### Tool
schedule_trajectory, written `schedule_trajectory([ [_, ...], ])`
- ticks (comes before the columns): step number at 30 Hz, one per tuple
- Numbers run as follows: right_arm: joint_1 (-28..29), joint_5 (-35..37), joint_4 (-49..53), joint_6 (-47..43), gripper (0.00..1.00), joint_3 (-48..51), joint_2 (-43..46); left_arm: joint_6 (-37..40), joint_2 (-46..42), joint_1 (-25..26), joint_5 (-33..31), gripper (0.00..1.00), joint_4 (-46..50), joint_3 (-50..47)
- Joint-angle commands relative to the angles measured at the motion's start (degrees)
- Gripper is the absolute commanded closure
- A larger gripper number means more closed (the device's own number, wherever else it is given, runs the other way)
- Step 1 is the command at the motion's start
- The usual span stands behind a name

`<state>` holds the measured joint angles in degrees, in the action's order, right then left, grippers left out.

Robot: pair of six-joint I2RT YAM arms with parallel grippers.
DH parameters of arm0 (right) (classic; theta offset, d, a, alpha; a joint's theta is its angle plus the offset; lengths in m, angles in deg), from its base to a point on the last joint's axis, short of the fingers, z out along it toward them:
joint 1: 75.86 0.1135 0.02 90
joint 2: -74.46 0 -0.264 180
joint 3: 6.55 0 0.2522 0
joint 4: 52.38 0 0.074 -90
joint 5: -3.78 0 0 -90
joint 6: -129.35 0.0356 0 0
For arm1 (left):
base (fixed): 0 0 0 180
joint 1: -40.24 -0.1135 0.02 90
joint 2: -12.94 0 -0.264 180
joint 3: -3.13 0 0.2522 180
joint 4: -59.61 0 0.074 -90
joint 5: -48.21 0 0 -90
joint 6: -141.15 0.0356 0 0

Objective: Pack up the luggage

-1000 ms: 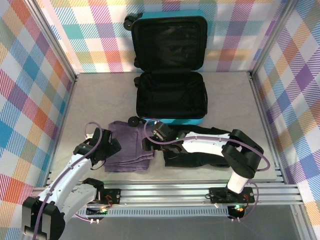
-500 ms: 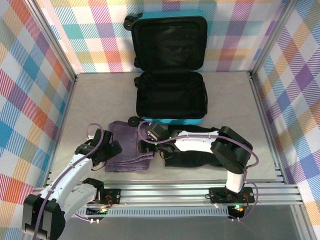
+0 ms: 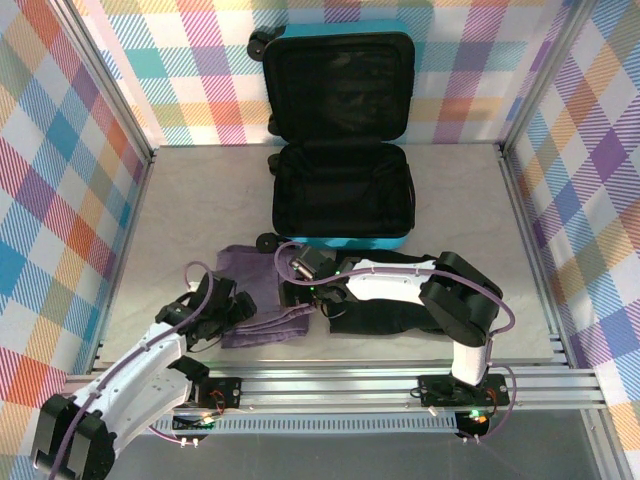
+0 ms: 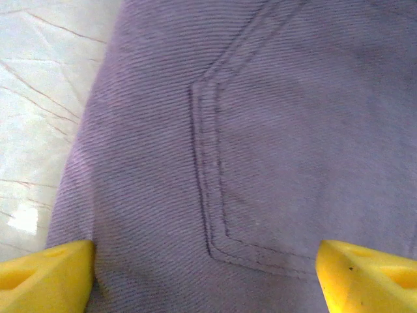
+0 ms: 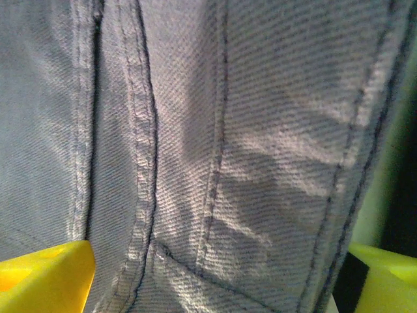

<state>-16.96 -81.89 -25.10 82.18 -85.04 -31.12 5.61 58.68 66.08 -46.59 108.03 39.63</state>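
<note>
Checked walls in many colours close off 3 sides of a grey table (image 3: 200, 200).

1. Luggage (image 3: 345, 242): at the middle of the far edge, open. The lid leans upright on the back wall and the lower half lies flat with its black lining bare. Nothing is packed in it.

2. Clothes: purple trousers (image 3: 262, 290) lie folded towards the near left corner. A black garment (image 3: 385, 318) lies just beside them at the near edge, partly under the right arm.

3. Left gripper (image 4: 205, 274): released, over the near left part of the trousers. Its yellow fingertips (image 4: 45, 274) stand wide apart, with a stitched pocket between them. The left one sits at the fold's edge, where cloth meets table.

4. Right gripper (image 5: 215, 277): released and very close over seamed purple cloth at the trousers' right side. Whether it touches the cloth cannot be told.

Assessment: the step in hand is judged to be a 2-arm pick of the trousers.

Recommendations:
- Close each gripper on all folded layers, not only the top ply. Otherwise the stack may unfold on the lift.
- Run the left fingers under the edge so the lowest layer is caught.
- Keep the right fingers off the black garment, so that it is not dragged along.
- Close and lift both sides together, keeping the fold level.
- Clear the luggage's near wall before lowering into the lined half.
</note>
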Motion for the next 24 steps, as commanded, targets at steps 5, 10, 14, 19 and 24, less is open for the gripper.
schedule_trajectory([
  [5,-0.1,0.4,2.3,-0.1,0.09,-2.2,-0.5,-1.9,-1.7,2.9,-11.0,0.04,9.4,3.7],
  [10,-0.1,0.1,2.0,-0.3,0.09,-2.7,-0.5,0.3,1.2,2.8,-16.2,0.01,9.0,5.6],
  [14,-0.1,-0.5,2.7,-0.6,0.10,-3.7,-1.2,2.9,5.5,1.9,-15.5,0.01,5.8,6.5],
  [19,-0.5,-1.4,3.7,0.5,0.13,-4.6,-3.1,5.7,11.1,-0.6,-11.4,0.04,1.8,7.0],
  [24,-0.5,-1.9,3.6,0.8,0.14,-4.6,-3.9,6.9,12.3,-0.9,-8.4,0.06,-0.6,6.7],
])
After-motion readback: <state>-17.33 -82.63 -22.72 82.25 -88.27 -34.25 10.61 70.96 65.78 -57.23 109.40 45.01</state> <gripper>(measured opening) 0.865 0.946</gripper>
